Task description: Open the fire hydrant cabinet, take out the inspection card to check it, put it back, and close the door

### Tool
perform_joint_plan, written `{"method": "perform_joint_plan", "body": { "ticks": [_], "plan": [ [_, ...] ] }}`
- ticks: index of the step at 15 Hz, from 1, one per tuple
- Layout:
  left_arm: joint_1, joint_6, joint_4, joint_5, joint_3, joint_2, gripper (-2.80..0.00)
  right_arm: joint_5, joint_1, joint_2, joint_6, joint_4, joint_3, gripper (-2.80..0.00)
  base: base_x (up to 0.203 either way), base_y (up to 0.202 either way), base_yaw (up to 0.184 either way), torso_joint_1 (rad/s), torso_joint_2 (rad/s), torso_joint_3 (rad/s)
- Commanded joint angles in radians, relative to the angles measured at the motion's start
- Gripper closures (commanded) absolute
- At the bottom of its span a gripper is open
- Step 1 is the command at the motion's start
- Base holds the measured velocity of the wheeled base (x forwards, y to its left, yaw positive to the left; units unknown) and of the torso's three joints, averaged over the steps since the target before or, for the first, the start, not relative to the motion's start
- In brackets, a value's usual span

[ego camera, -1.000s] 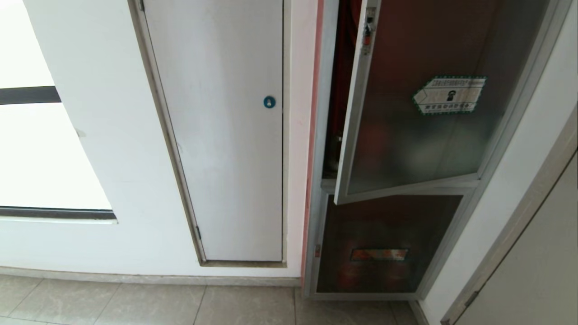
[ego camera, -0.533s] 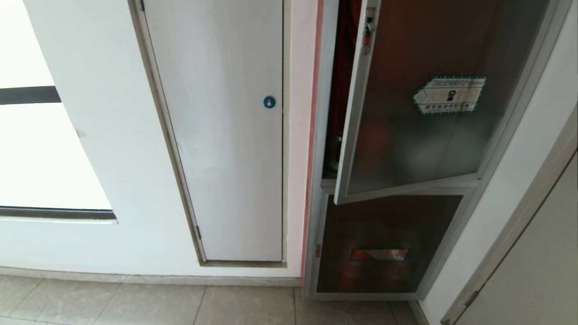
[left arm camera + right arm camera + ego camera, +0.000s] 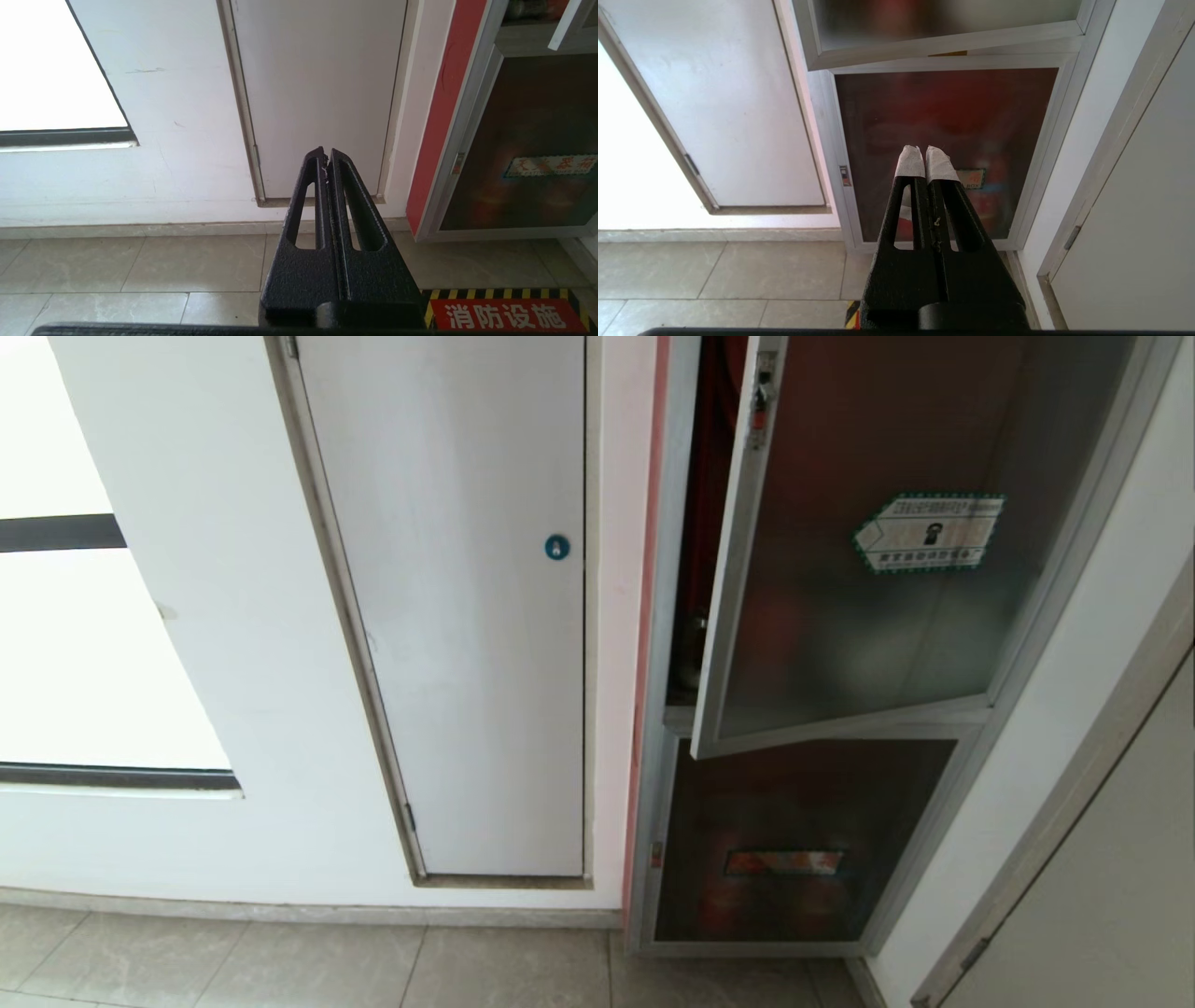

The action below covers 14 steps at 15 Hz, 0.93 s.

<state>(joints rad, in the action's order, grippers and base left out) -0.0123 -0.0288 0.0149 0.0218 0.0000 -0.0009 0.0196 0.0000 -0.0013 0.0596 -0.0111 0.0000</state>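
Observation:
The fire hydrant cabinet [image 3: 665,616] stands in the wall at the right, aluminium-framed with a red inside showing through a narrow gap. Its door [image 3: 868,616], dark tinted glass with a green-bordered white sticker [image 3: 929,532] and a small red latch [image 3: 760,411], hangs ajar, its left edge swung out from the frame. The inspection card is hidden. Neither arm shows in the head view. My left gripper [image 3: 326,156] is shut and empty, low, facing the white panel. My right gripper [image 3: 924,154], tips wrapped in white tape, is shut and empty, facing the lower dark glass pane [image 3: 943,140].
A plain white panel [image 3: 467,616] with a blue round lock [image 3: 556,547] sits left of the cabinet. A bright window [image 3: 84,644] is at the far left. A grey door [image 3: 1102,859] stands at the right. Beige floor tiles [image 3: 280,961] carry a red and yellow marking [image 3: 504,312].

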Motion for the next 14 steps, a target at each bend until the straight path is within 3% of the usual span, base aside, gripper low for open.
{"method": "perform_joint_plan", "body": {
  "ticks": [1,14],
  "plan": [
    [0.000,0.000,0.000,0.000,0.012,0.001,0.00,0.000,0.000,0.001,0.000,-0.001,0.003,0.00,0.000,0.000,0.000,0.000,0.00,0.000],
    [0.000,-0.001,0.001,0.000,0.012,0.001,0.00,0.000,0.000,0.001,0.000,-0.001,0.003,0.00,0.000,0.000,0.000,0.000,0.00,0.000]
  ]
}}
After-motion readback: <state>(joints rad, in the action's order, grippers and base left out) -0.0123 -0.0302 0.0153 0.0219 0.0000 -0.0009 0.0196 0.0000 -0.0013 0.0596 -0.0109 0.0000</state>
